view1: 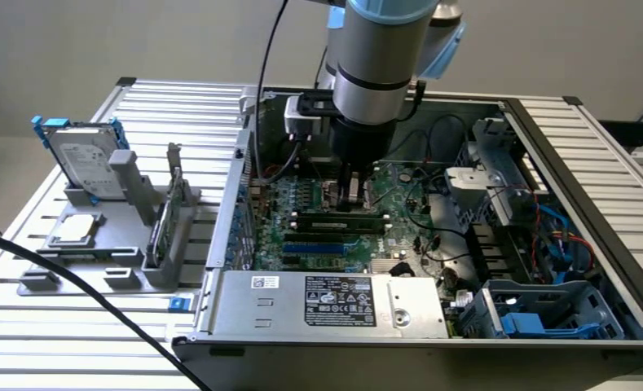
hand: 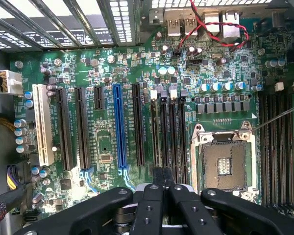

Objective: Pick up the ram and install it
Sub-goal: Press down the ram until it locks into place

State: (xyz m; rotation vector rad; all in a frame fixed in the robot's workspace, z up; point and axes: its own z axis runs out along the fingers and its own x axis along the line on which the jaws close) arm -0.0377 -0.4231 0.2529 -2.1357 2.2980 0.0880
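In the exterior view my gripper [view1: 350,194] reaches down into the open computer case [view1: 582,204], over the green motherboard [view1: 299,204]. Directly under its tips the ram [view1: 343,220], a long dark stick with a green edge, stands on its edge along the black memory slots. In the wrist view the two black fingers [hand: 152,196] are pressed together, and my gripper [hand: 162,175] sits over one of the dark memory slots [hand: 164,132] beside the CPU socket [hand: 221,164]. From there the ram shows edge-on as a thin dark strip at the fingertips.
Outside the case, a grey fixture [view1: 115,273] carries the silver hard drive with blue frame [view1: 82,159] and the small square processor chip [view1: 73,230]. The power supply [view1: 327,301] lies along the near edge of the case in the exterior view. Red and black wires [hand: 210,24] cross near the rear ports. A blue slot [hand: 119,127] and a white slot [hand: 42,125] lie beside the memory slots.
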